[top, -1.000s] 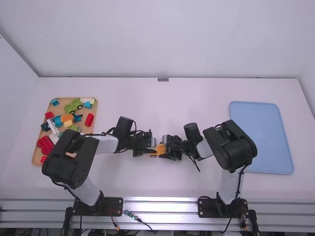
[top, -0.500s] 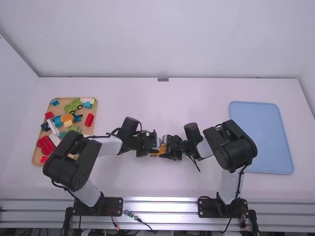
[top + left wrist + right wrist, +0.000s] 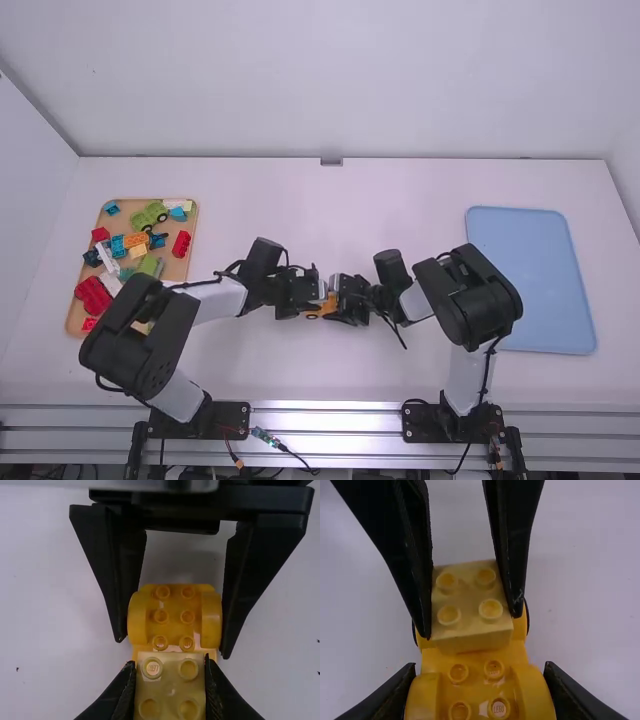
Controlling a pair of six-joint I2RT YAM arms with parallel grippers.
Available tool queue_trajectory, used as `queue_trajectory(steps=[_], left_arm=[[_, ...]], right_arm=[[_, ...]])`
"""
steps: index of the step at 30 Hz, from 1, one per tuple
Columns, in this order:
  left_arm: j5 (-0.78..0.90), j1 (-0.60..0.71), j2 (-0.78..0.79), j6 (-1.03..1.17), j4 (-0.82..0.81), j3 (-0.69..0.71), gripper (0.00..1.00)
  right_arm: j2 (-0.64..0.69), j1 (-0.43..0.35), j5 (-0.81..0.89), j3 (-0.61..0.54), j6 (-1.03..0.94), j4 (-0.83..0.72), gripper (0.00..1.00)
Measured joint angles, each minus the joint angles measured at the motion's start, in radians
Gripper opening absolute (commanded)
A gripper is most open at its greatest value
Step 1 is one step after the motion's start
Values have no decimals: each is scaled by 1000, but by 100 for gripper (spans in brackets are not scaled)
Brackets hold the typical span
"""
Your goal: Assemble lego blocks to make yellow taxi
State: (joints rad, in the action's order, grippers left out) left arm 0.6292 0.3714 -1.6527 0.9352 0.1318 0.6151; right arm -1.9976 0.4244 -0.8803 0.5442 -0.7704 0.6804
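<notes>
Right wrist view: we see print point(image 3: 498, 708) on car point(image 3: 478, 684), long axis arm-to-arm; left gripper point(image 3: 321, 293) pinches block point(image 3: 471, 596), right gripper point(image 3: 334, 302) holds car.

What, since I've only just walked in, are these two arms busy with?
They look to be building a toy taxi. The right gripper grips the orange-yellow body, while the left gripper holds a paler yellow block at it, studs up. Whether that block is fully pressed on, I can't tell. More bricks lie in the tan tray.
</notes>
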Motion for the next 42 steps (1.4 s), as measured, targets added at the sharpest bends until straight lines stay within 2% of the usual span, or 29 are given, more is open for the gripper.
queue_trajectory(steps=[3, 4, 5, 8, 9, 10, 11, 13, 18, 22, 25, 26, 28, 29, 30, 35, 42], left_arm=[[-1, 0, 0, -1, 0, 0, 2], [-2, 0, 0, 0, 6, -1, 11], [-2, 0, 0, 0, 6, -1, 11], [-2, 0, 1, 0, 32, -15, 28], [-2, 0, 1, 0, 34, -16, 30], [-1, 0, 1, 4, 35, -17, 38], [-5, 0, 2, -1, 36, -19, 42], [-9, 0, 2, -4, 40, -20, 55], [-13, 0, 2, -1, 47, -20, 71], [-14, 0, 2, 0, 70, -20, 70], [-21, -1, 17, 0, 60, -20, 63], [-23, -2, 29, 0, 53, -20, 55], [-25, -2, 64, -2, 31, -20, 19], [-25, -2, 80, -4, 18, -20, 8], [-26, -2, 106, -4, 2, -20, 2], [-25, -2, 166, -1, -25, -20, 2], [-26, -2, 109, -1, -19, -20, 2]], right_arm=[[0, 0, 1, 0, 1, 0, 51], [0, 0, 1, 0, 0, 1, 51], [0, 0, 1, 0, 0, 1, 51], [0, 0, 3, 1, -1, 0, 52], [0, 0, 3, 1, 0, 1, 52], [0, 0, 4, 1, 0, 1, 52], [0, 0, 3, 2, 0, -1, 52], [0, 0, 0, 2, 1, -3, 52], [0, 0, -1, 2, 0, -3, 52], [0, 0, -1, 2, 0, -3, 54], [0, 0, -3, 2, 0, -3, 54], [0, 0, -3, 2, 1, -3, 54], [0, 0, -3, 2, 2, -3, 54], [0, 0, -3, 2, 1, -3, 54], [0, 0, -3, 2, 2, -3, 54], [0, 0, -3, 2, 2, -3, 54], [0, 0, -4, 2, 0, -3, 54]])
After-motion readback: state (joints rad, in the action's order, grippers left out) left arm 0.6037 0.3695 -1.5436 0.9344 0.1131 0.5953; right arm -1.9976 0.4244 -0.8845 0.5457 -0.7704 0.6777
